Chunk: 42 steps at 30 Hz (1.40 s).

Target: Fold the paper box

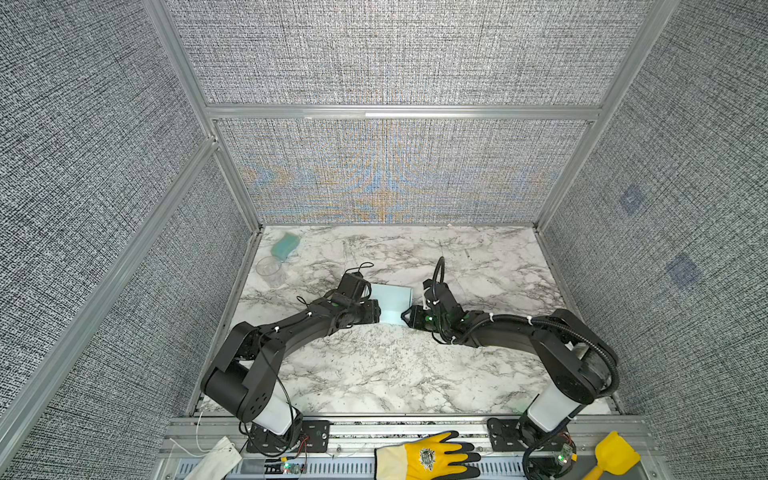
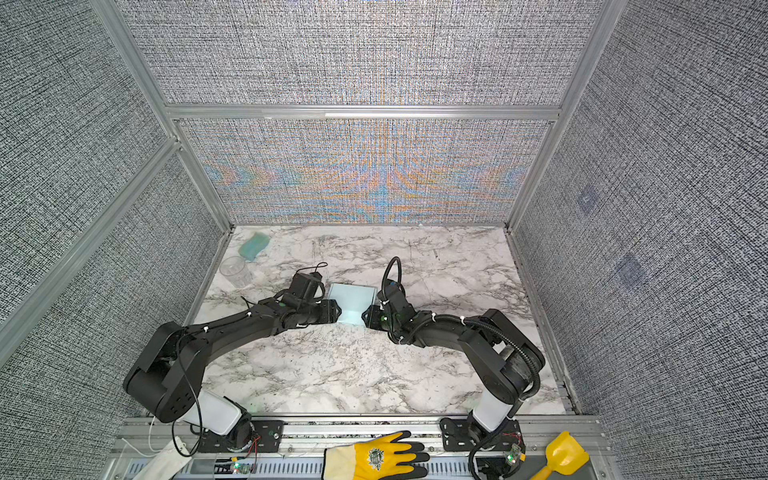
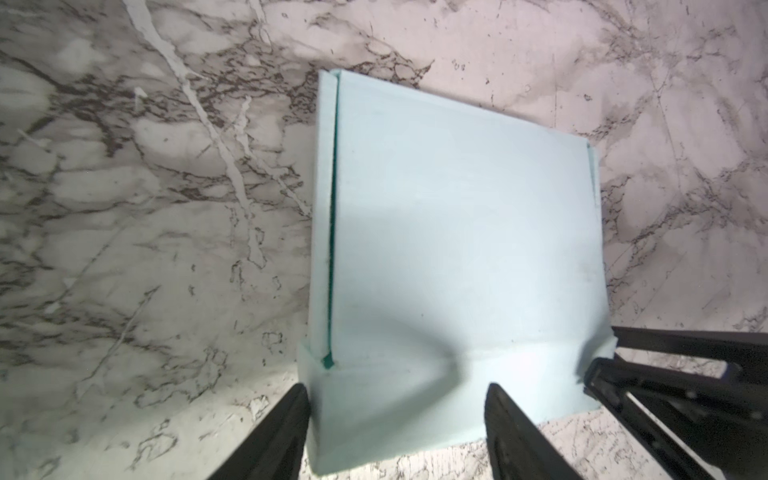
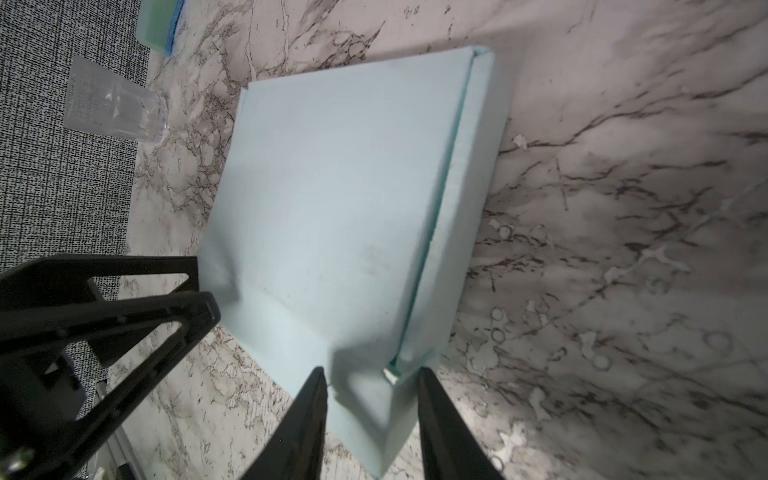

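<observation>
One paper box (image 1: 392,301), pale blue, lid down, lying mid-worktop (image 1: 395,374) between two tools. Left tool (image 3: 397,388): two fingers (image 3: 291,432) apart, straddling the near flap by the box's left near corner, one of them against the side wall; cannot tell whether pinching or merely bracketing. Right tool (image 4: 371,372): two fingers also apart, set closer together, either side of the box's right near corner; again cannot tell whether gripping. Dented and creased along that near edge, by both corners. Elsewhere on the worktop: one clear cup (image 1: 270,270) and one teal sponge block (image 1: 286,245), near each other at the far left corner, well apart from the box. On the rail (image 1: 357,430) in front of the worktop: one yellow-and-black glove (image 1: 428,457), one yellow scoop (image 1: 615,455).
</observation>
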Motion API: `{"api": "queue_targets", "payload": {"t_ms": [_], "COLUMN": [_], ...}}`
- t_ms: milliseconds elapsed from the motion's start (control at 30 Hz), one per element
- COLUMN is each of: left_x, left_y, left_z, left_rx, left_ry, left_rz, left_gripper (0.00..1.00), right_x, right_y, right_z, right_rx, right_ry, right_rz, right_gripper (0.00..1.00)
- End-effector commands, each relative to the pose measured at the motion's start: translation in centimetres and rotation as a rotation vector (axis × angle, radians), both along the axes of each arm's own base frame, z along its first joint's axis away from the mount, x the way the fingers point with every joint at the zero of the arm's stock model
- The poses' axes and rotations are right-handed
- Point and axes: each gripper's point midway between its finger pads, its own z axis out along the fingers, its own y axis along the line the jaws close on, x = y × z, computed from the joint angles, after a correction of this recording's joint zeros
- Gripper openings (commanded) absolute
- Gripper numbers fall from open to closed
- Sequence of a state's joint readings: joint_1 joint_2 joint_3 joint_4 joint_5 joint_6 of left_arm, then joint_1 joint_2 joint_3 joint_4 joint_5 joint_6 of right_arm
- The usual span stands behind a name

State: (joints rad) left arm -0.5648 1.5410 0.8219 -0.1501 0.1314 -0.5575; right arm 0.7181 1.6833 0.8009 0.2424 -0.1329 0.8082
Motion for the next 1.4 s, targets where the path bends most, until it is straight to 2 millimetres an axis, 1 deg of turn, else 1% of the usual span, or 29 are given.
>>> {"api": "queue_targets", "payload": {"t_ms": [0,233,400,667,800,1100,1233,1367], "left_x": [0.3,0.1,0.1,-0.5,-1.0,-1.8,-1.9,-2.0], "left_y": [-1.4,-1.9,-1.9,-2.4,-2.6,-3.2,-3.2,-2.9], "left_z": [1.4,2.4,2.6,2.8,2.6,2.1,1.5,0.6], "left_rx": [-0.078,-0.108,-0.097,-0.085,-0.071,-0.068,-0.059,-0.046], "left_ry": [-0.034,-0.037,-0.024,0.005,0.028,0.049,0.058,0.066], "left_rz": [-0.030,-0.036,-0.034,-0.041,-0.049,-0.067,-0.068,-0.064], "left_gripper": [0.67,0.65,0.64,0.62,0.61,0.61,0.61,0.61], "right_x": [0.4,0.2,0.1,-0.1,-0.3,-0.3,-0.3,0.0], "right_y": [0.5,0.4,0.2,-0.1,-0.3,-0.5,-1.3,-1.5], "right_z": [0.8,1.3,1.8,2.4,2.4,1.7,0.9,0.6], "right_rx": [0.030,0.015,-0.007,-0.010,0.006,0.009,-0.047,-0.057], "right_ry": [-0.013,-0.006,0.013,0.073,0.106,0.134,0.128,0.119], "right_rz": [0.002,0.004,0.012,0.029,0.036,0.045,0.046,0.044], "right_gripper": [0.38,0.36,0.36,0.36,0.36,0.36,0.36,0.36]}}
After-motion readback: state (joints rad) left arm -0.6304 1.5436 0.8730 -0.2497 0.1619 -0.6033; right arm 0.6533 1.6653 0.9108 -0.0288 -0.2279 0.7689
